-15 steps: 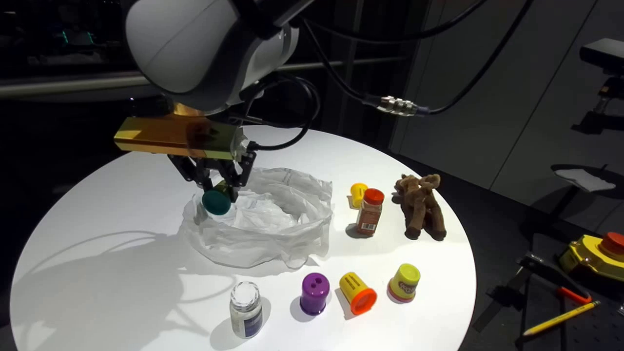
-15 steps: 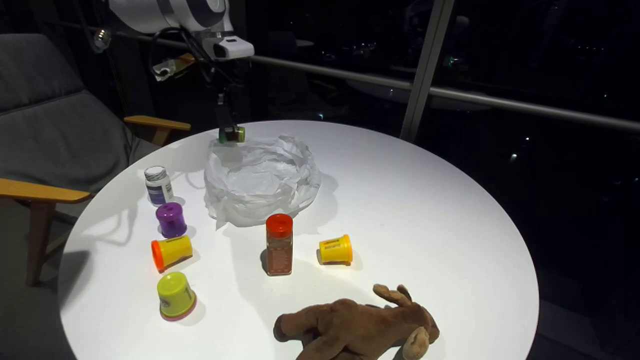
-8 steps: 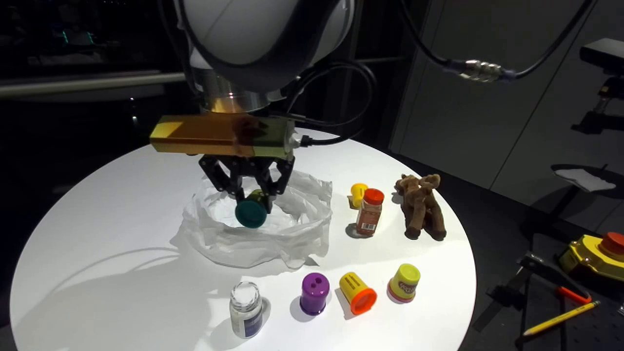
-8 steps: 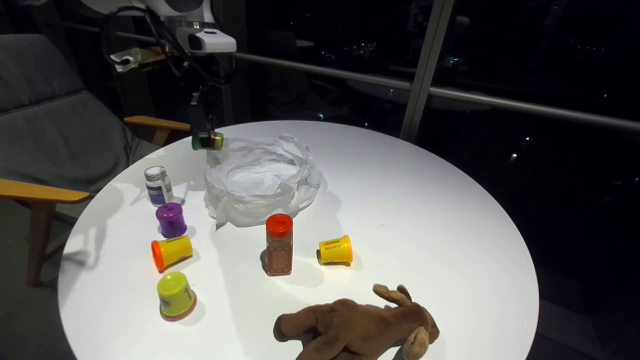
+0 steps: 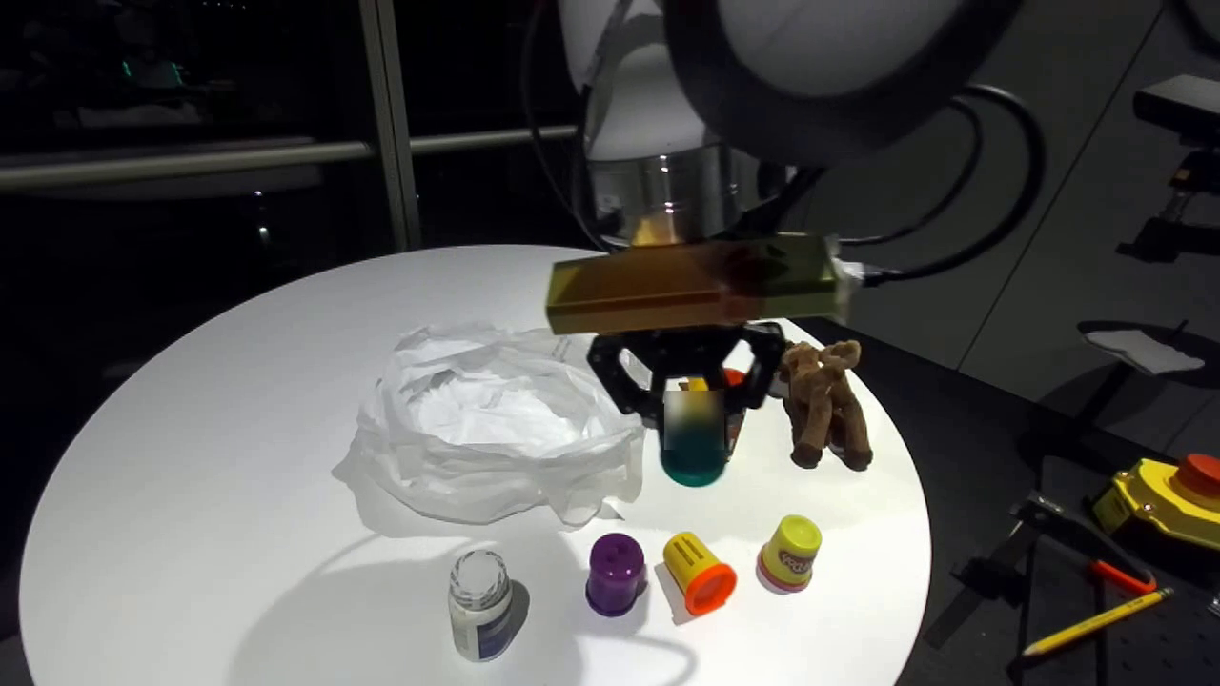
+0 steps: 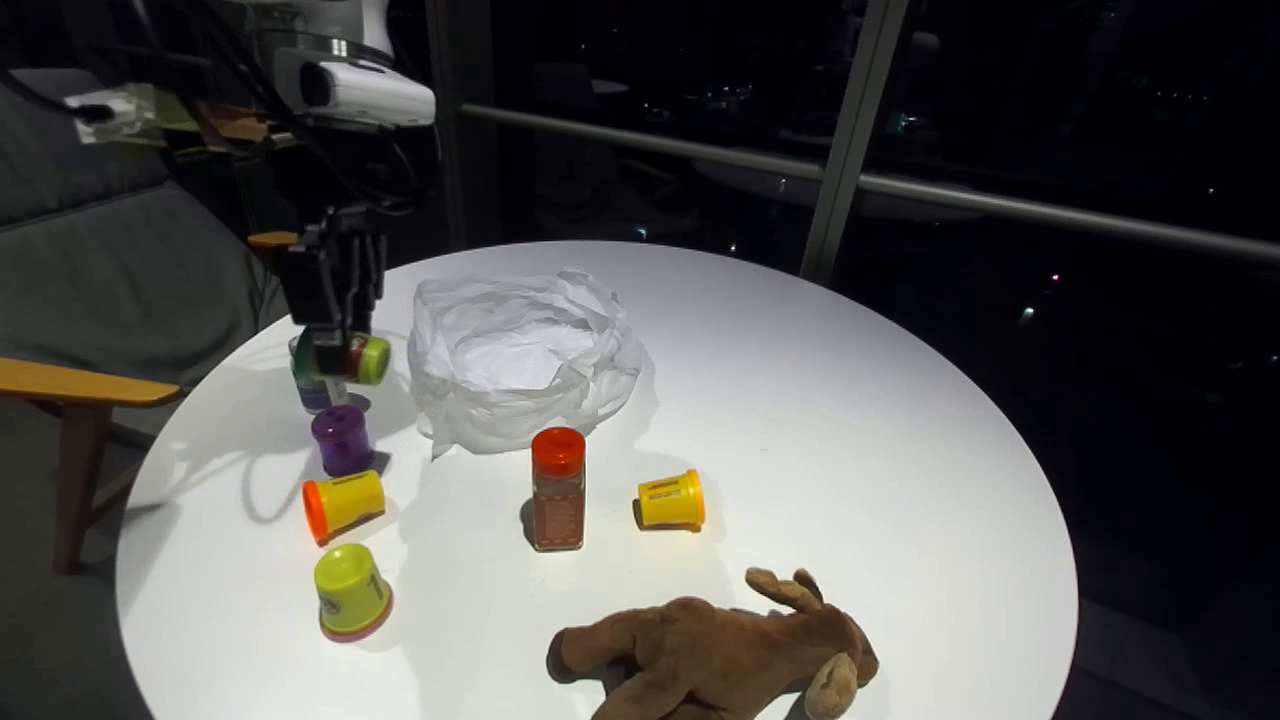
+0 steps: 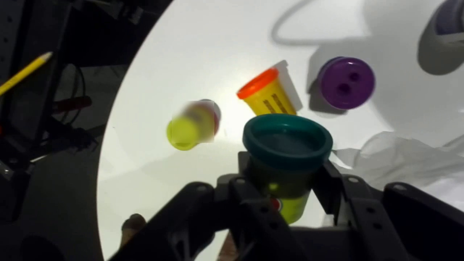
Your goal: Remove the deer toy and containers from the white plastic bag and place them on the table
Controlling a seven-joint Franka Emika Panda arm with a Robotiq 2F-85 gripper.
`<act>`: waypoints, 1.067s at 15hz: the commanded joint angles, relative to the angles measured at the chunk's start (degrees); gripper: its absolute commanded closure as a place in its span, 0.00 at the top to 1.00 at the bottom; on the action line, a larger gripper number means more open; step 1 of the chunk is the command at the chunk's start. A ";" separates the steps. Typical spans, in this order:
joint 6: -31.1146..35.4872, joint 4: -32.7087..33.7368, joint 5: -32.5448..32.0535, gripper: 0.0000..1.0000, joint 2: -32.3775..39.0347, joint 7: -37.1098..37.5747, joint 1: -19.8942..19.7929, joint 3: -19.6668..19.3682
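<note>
White table (image 5: 191, 457): in an exterior view the gripper (image 5: 696, 424), pinching a teal-lidded container (image 5: 693, 462), swings off the bag (image 5: 496, 474) to centre right; I expect placing next

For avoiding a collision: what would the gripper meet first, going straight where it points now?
Probably the orange-lidded yellow container lying below, or else the table beside it; depth is unclear.

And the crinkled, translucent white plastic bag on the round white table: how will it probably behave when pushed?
The bag is probably floppy: its thin-looking walls are creased. It seems light, as only crumpled plastic shows inside, so it may slide as much as fold.
</note>
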 commanded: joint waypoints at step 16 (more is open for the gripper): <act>27.91 -24.11 -46.39 0.19 -6.14 26.08 -10.32 -5.35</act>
